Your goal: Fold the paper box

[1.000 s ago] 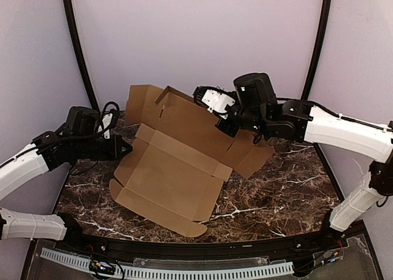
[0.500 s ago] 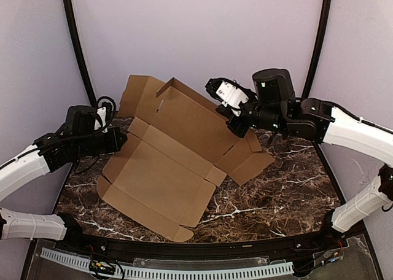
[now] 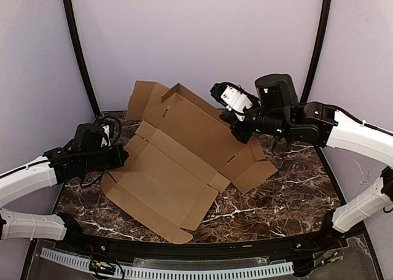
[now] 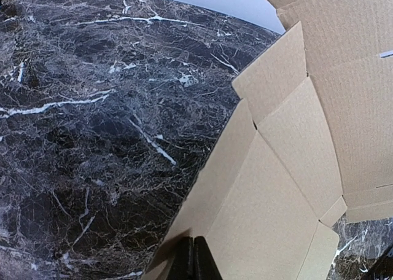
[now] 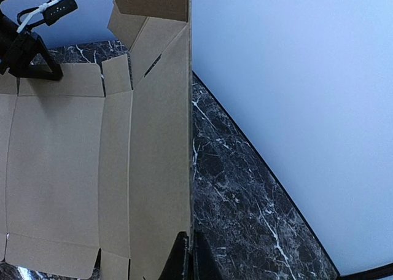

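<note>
The paper box (image 3: 178,169) is a large flat brown die-cut sheet with flaps, tilted so its rear right part is lifted off the table. My right gripper (image 3: 237,132) is shut on the sheet's raised right edge. In the right wrist view that edge (image 5: 187,139) runs straight in between the fingertips (image 5: 190,238). My left gripper (image 3: 124,157) is at the sheet's left side. In the left wrist view the left gripper (image 4: 194,240) is shut, tips against the crease of the side flap (image 4: 215,182). No cardboard shows between them.
The sheet lies on a dark marble table (image 3: 276,194). Two black curved posts (image 3: 77,46) stand in front of a pale lilac back wall. A perforated white rail (image 3: 184,272) runs along the near edge.
The right gripper moved right with the sheet's edge, keeping it raised. The sheet turned, its near part going left and its raised rear part right. The left gripper dropped a little toward the left flap and finished shutting.
</note>
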Motion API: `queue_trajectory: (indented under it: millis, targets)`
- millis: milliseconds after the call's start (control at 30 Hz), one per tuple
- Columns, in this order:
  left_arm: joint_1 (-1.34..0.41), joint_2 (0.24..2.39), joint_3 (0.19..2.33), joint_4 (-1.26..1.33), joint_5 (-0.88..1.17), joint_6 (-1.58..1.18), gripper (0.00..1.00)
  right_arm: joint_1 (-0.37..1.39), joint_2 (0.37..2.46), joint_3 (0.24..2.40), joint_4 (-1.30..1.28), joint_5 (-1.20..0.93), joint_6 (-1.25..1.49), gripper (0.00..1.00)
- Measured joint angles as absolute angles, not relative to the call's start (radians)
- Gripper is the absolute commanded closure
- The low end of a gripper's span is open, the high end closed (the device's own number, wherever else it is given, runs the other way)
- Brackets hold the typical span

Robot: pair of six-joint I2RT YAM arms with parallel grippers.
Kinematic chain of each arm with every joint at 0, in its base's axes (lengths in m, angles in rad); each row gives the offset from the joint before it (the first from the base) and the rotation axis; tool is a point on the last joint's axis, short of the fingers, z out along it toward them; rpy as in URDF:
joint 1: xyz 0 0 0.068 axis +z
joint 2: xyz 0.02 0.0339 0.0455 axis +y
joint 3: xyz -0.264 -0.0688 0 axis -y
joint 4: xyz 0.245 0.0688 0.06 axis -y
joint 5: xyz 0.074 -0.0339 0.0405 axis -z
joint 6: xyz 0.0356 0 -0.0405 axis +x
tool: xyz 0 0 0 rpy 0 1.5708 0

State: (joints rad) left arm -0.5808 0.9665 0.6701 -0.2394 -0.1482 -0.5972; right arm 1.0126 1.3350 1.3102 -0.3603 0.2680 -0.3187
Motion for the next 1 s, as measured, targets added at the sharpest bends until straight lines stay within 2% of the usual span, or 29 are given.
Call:
queue_trajectory:
  millis: [367,1000]
  targets:
    - [-0.581,0.955,0.543,-0.176,-0.152,-0.619,0.99,1.013,1.421,1.304,-0.360,0.284,-0.294,1.00]
    - [-0.581,1.151,0.390,0.036,-0.157,-0.667,0.99,1.013,1.526,1.323,-0.366,0.271,-0.293,1.00]
